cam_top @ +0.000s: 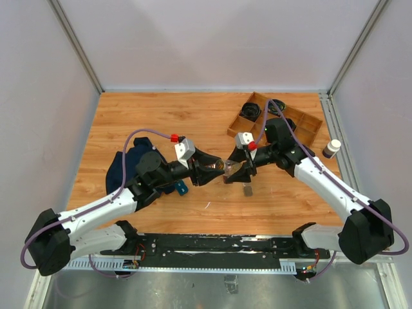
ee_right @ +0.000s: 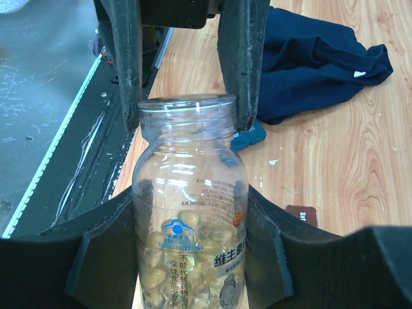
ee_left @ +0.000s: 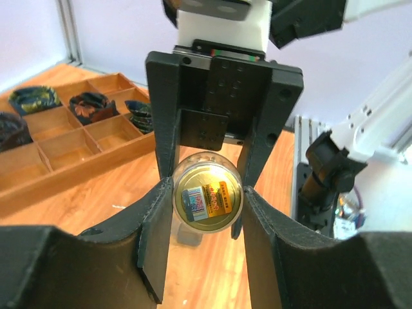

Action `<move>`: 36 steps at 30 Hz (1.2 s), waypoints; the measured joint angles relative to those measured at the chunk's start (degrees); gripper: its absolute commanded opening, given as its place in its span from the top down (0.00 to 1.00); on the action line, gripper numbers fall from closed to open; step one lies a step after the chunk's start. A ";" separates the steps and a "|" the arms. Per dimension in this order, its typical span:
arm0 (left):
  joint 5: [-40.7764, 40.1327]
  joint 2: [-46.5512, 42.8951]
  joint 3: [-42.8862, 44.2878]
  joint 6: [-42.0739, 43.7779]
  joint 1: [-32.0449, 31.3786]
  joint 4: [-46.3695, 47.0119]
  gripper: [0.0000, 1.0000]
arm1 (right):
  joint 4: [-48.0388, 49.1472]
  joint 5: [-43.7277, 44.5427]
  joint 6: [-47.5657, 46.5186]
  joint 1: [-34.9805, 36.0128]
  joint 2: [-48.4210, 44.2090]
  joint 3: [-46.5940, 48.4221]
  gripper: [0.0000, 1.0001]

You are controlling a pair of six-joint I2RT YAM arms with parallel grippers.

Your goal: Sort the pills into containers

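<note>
Closest to the bases there's a strip of open table. On it sit 1 small dark-brown container, touching nothing, and a small blue item right by the left arm. Just past them the 2 arms meet nose to nose. The right gripper is clamped around the body of a clear pill bottle, and the left gripper is pinched onto its cap end at a medium width. A crumpled navy cloth lies under the left arm. Far right there's a wooden tray holding rolled-up patterned cloths, plus a white-capped vial at the table's right edge. The far left is open wood. Only the right wrist view shows the yellow pills inside. Only the left wrist view shows the bottle's gold end with a sticker on it.
</note>
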 measured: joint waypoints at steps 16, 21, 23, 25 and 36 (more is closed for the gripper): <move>-34.38 2.45 8.81 -26.40 -9.77 -15.72 0.84 | 0.02 3.30 0.76 -1.44 1.73 0.85 0.99; -36.52 2.73 9.75 -28.11 -10.10 -17.70 0.34 | 0.22 3.58 0.74 -1.44 1.97 0.85 0.99; -37.83 2.89 10.10 -27.91 -10.12 -18.80 0.26 | 0.31 3.87 0.74 -1.53 1.97 0.87 0.99; -39.08 2.89 10.12 -27.82 -10.12 -19.71 0.20 | 0.37 4.22 0.74 -1.62 1.97 0.96 0.99; -40.46 0.70 9.33 -22.49 -10.12 -20.20 0.01 | 0.48 4.33 0.74 -1.66 1.97 1.18 0.99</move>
